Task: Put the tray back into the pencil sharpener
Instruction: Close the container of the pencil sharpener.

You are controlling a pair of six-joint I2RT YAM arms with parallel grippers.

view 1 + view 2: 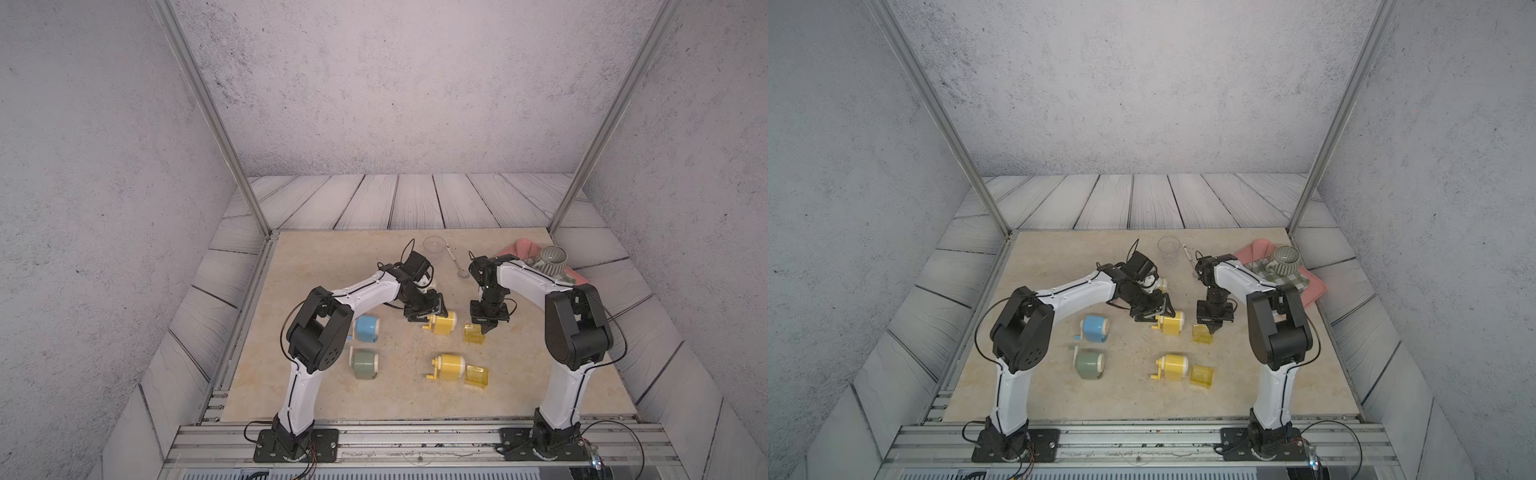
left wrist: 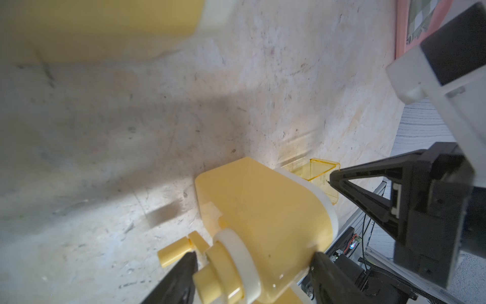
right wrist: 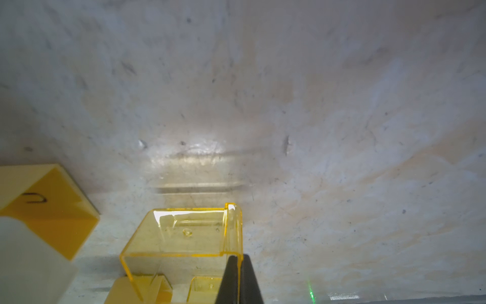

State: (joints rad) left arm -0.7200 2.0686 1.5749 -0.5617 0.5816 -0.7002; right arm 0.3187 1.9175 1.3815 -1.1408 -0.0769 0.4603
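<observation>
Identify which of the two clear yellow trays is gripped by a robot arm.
The farther tray, beside the far yellow sharpener: the right gripper is shut on its side wall. The nearer tray lies free.

So we're looking into a box-like cell: a grey, speckled concrete-look back wall with matching side walls on the left and right. Two slanted aluminium posts run up from the far corners of the table. The tabletop is a beige, scuffed, stone-look slab, and around it we get pale, whitewashed plank-pattern panels sloping up to the walls. Along the near edge there's a slotted aluminium rail. The light is soft and even, with one shiny glare patch on the slab up close.
</observation>
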